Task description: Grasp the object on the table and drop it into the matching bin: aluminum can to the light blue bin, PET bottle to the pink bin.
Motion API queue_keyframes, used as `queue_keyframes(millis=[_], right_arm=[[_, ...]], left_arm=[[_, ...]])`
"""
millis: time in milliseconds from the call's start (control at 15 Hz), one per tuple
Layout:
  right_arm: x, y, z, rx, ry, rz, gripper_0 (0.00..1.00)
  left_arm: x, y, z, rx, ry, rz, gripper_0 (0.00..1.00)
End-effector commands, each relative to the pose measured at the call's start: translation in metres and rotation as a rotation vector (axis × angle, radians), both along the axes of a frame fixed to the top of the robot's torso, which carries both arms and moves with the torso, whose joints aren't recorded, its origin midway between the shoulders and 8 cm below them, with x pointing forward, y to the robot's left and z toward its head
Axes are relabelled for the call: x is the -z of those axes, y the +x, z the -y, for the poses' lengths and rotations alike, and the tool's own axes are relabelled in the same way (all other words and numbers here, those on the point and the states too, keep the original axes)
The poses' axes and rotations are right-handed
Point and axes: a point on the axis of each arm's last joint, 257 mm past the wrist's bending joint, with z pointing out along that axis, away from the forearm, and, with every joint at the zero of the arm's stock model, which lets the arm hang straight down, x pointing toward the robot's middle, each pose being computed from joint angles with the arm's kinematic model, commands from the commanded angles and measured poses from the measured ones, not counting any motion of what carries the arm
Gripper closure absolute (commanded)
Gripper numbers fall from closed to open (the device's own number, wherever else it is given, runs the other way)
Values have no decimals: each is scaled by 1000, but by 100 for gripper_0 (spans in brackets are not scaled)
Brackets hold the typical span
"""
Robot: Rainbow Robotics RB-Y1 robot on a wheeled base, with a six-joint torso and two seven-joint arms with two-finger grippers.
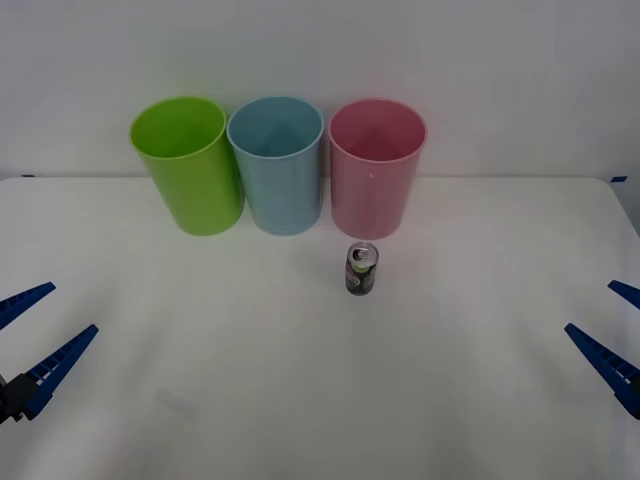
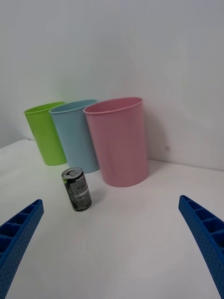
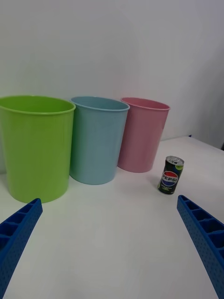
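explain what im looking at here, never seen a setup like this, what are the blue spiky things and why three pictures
This is a two-armed robot seen through three cameras at one moment. The front view looks down from above the arms; each of the other two comes from a camera on one wrist. The blue ribbed pieces are gripper fingers: the left gripper and right gripper wait open at the near edges of the white table, holding nothing. At the back stand three bins in a row: a lime green bin, the light blue bin and the pink bin. A small dark aluminum can stands upright just in front of the pink bin. It belongs in the light blue one.
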Motion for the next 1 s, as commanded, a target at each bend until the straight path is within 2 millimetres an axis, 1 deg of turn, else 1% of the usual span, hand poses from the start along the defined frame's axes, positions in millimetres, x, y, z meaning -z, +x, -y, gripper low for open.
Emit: queue_keyframes(millis=[67,133,267,400,800,1000], right_arm=[[0,0,0,0,0,0,0],[1,-1,-7,-12,18,4,0],[-1,-2,-12,-33,17,10,0],[1,-1,-18,-48,19,7,0],[23,10,-50,-99,-9,-17,0],[39,23,-59,-99,-83,45,0]], left_arm=[[0,0,0,0,0,0,0],[0,0,0,0,0,0,0],[0,0,0,0,0,0,0],[0,0,0,0,0,0,0],[0,0,0,0,0,0,0],[0,0,0,0,0,0,0]])
